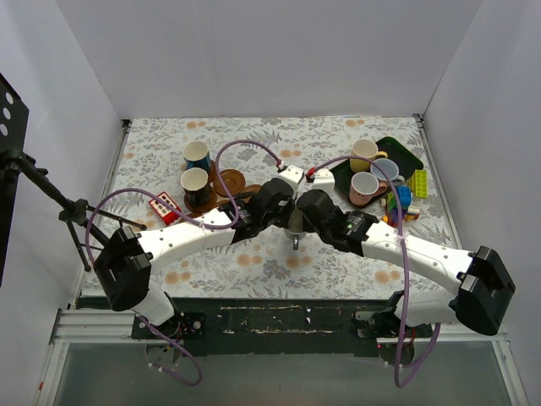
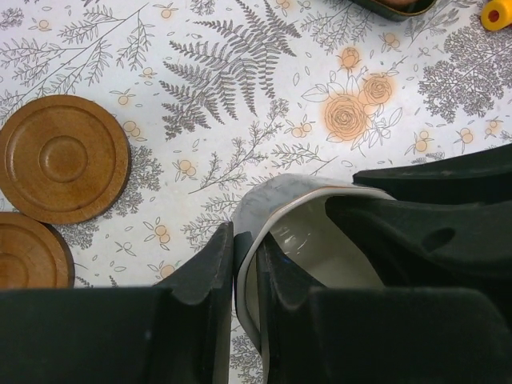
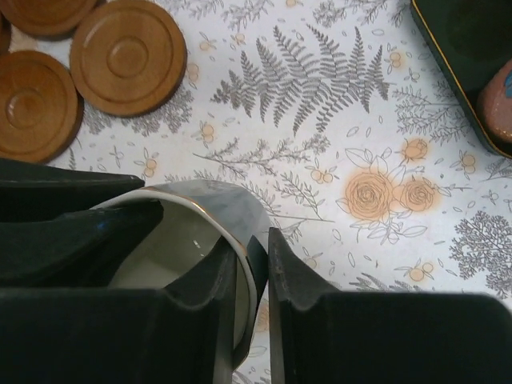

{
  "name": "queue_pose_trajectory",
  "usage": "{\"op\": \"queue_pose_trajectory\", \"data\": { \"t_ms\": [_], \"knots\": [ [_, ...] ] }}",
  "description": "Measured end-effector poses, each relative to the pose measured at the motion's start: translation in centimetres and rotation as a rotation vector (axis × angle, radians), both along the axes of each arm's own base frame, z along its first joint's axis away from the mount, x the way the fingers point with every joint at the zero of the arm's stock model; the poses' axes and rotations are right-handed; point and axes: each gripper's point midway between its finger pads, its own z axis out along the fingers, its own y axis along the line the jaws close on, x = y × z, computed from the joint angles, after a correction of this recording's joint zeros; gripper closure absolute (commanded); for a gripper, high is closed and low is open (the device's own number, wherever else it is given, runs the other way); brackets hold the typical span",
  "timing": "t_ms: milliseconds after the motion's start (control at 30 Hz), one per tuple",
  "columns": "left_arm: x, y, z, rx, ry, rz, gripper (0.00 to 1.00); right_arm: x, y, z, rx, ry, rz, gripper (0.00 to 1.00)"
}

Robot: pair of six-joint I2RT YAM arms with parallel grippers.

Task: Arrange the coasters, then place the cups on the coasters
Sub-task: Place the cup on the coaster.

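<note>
Left end effector (image 2: pixel 244 237): clamped tight on the wall of the grey cup (image 2: pixel 280 200), with one finger outside the rim and the other down inside the pale bowl.
Right end effector (image 3: pixel 252 240): straddling the opposite side of that same rim, one finger in and one out. Squeezing or merely bracketing, cannot tell.
Grey cup: upright above the middle of the floral surface (image 2: pixel 240 80), caught between both arms. Held up off the cloth and mostly hidden under the two wrists in the overhead view.
Coasters (image 3: pixel 128 54): three reddish-brown discs in the right wrist view, lying flat and close together. Off to the grey cup's far left and clear of it.
Dark blue cup (image 1: pixel 196 155): upright, left of centre, toward the back.
Dark cup (image 1: pixel 195 181): just in front of the dark blue cup, apparently standing on a coaster, with more discs showing beside it.
Tray (image 1: pixel 402 152): dark green, back right, holding three cups.
Cream cup (image 1: pixel 363 153): at the tray's far end.
Light blue cup (image 1: pixel 385 172): just right of the cream cup, a touch nearer.
Pink cup (image 1: pixel 365 186): at the tray's near edge.
Toy blocks (image 1: pixel 404 201): colourful cluster just beside the tray's near right corner.
Red piece (image 1: pixel 164 205): small and flat, on the left, next to the left forearm.
</note>
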Motion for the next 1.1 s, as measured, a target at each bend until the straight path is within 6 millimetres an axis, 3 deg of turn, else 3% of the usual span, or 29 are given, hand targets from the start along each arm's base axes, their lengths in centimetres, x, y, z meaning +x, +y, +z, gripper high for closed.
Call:
{"op": "queue_pose_trajectory", "data": {
  "t_ms": [67, 200, 300, 500, 800, 1100],
  "knots": [
    [-0.2, 0.1, 0.0, 0.014, 0.002, -0.01, 0.98, -0.5, 0.0, -0.7, -0.031, 0.022, 0.021, 0.99],
    [-0.2, 0.1, 0.0, 0.005, 0.011, 0.0, 0.64, -0.6, -0.2, -0.9, -0.045, 0.029, 0.026, 0.99],
    [-0.4, -0.2, 0.3, -0.034, 0.031, 0.018, 0.54, -0.7, -0.6, -1.3, -0.058, 0.042, 0.014, 0.99],
    [-0.8, -0.4, 1.4, -0.124, 0.057, 0.057, 0.56, -0.5, -1.4, -1.5, -0.078, 0.043, -0.011, 0.99],
    [-1.2, -0.4, 0.9, -0.155, 0.084, 0.082, 0.66, -0.6, -1.7, -2.1, -0.084, 0.049, -0.02, 0.99],
    [-1.1, -0.7, -1.4, -0.121, 0.124, 0.097, 0.67, -1.0, -2.1, -2.8, -0.086, 0.055, -0.03, 0.99]
  ]
}}
